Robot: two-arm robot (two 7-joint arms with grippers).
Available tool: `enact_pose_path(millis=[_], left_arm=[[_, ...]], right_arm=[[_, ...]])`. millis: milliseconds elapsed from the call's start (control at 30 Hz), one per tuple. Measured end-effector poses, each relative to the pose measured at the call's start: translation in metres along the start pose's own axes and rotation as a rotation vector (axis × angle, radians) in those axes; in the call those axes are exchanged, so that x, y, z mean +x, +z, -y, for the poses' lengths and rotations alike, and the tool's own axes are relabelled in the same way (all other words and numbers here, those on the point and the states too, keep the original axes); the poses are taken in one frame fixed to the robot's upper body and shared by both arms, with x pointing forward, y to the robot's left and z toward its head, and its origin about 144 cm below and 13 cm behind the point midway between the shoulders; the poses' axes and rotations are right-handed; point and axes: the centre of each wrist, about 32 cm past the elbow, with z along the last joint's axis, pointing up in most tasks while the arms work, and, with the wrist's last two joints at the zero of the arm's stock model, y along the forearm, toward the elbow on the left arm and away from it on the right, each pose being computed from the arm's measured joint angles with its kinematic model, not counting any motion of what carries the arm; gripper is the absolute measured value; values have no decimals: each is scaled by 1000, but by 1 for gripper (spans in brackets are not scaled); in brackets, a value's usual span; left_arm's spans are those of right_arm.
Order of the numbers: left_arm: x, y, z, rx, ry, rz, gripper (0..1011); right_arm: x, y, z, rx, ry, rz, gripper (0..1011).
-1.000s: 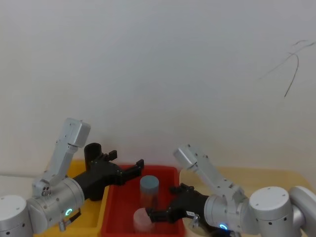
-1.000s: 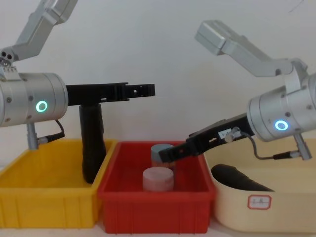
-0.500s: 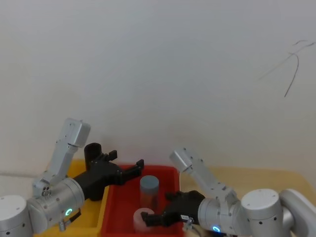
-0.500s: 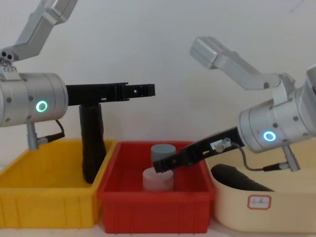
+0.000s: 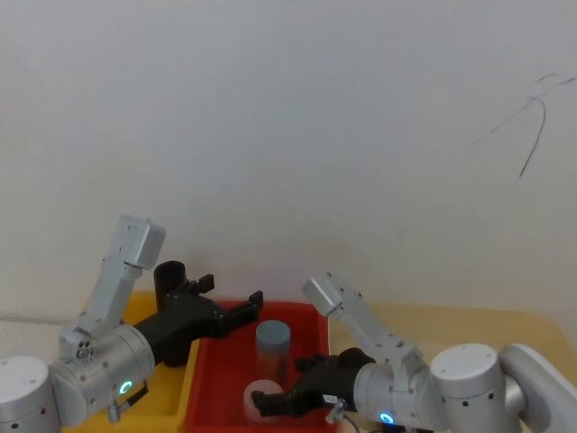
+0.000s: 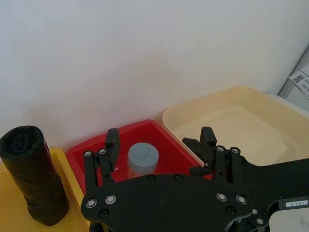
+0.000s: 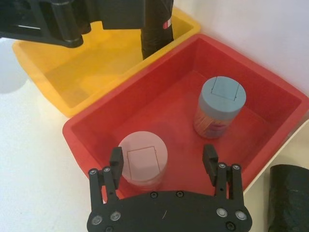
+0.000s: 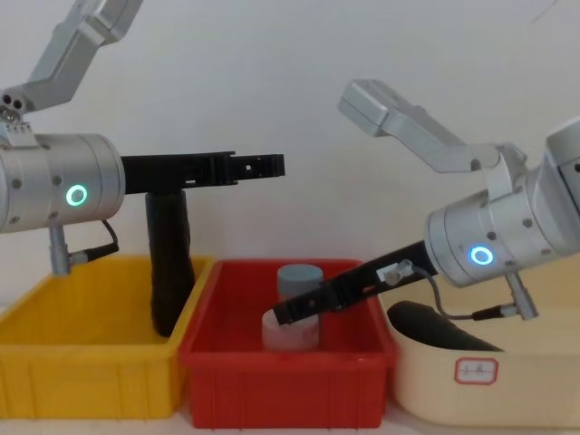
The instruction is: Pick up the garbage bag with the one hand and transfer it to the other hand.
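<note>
The garbage bag (image 8: pixel 169 267) is a black roll standing upright in the yellow bin (image 8: pixel 82 355); its red label (image 7: pixel 167 24) shows in the right wrist view, and the roll (image 6: pixel 34 179) also appears in the left wrist view. My left gripper (image 8: pixel 263 166), with the green ring, hangs open and level above the bag's top, fingers pointing over the red bin (image 8: pixel 285 355). It holds nothing. My right gripper (image 8: pixel 283 313), with the blue ring, is open low inside the red bin, its near finger over the lid of a pink-lidded jar (image 7: pixel 143 159).
A jar with a grey-blue lid (image 7: pixel 221 106) stands behind the pink one in the red bin. A plain black roll (image 8: pixel 444 328) lies in the cream tub (image 8: pixel 480 373) on the right. A white wall stands close behind the bins.
My right gripper has swung left and down into the red bin, ending at the pink-lidded jar. The left arm and the garbage bag have not moved.
</note>
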Motion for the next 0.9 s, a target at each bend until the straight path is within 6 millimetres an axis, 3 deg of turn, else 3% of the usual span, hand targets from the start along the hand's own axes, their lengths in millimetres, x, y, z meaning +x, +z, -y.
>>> enact_pose_path(millis=[900], left_arm=[[0,0,0,0,0,0,1002]], right_arm=[[-6,11,-12,-1,38,0,999]])
